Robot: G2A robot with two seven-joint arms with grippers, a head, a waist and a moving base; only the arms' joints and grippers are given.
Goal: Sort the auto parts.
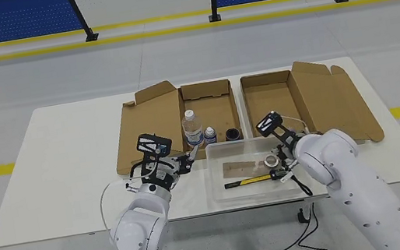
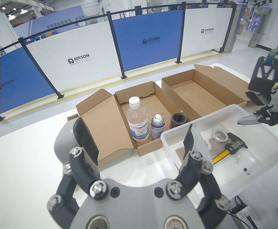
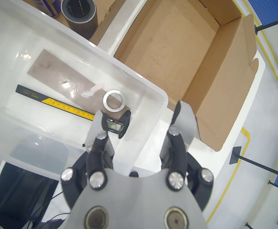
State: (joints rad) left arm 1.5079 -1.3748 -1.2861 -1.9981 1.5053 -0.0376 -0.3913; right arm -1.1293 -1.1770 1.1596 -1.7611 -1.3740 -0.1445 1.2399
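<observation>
Auto parts are split between two places. Left box (image 1: 205,85) (image 2: 134,93), on the bench (image 1: 64,162), holds 3 items upright in a row along its near wall: clear bottle (image 1: 192,126) (image 2: 138,121), spray can (image 1: 210,134) (image 2: 157,126), black cylinder (image 1: 233,133) (image 2: 177,120) (image 3: 79,15). Right box (image 1: 267,102) (image 2: 195,91) (image 3: 165,49), just beside it, shows bare cardboard floor. Clear bin (image 1: 219,193) (image 2: 165,134) (image 3: 130,71), in front of both boxes, holds metal ring (image 1: 271,160) (image 2: 219,136) (image 3: 114,100), digital caliper (image 1: 252,180) (image 2: 230,149) (image 3: 65,107) and flat brown plate (image 1: 238,168) (image 3: 56,69). Ring lies on the plate's end, just beside the caliper head. Left gripper (image 1: 184,163) (image 2: 136,138): jaws apart, nothing between them, at the bin's left end near the left box's front corner. Right gripper (image 1: 279,167) (image 3: 139,112): jaws apart, nothing held, over the bin's right end w/ one finger above the caliper head, the other past the rim. Status (est.): approx. half done; 3 items boxed, 3 left in bin. Dest. box for each remaining item can't be determined. Next pick is prob. ring or caliper via right gripper. Ring is thin and flat, so grip may slip.
</observation>
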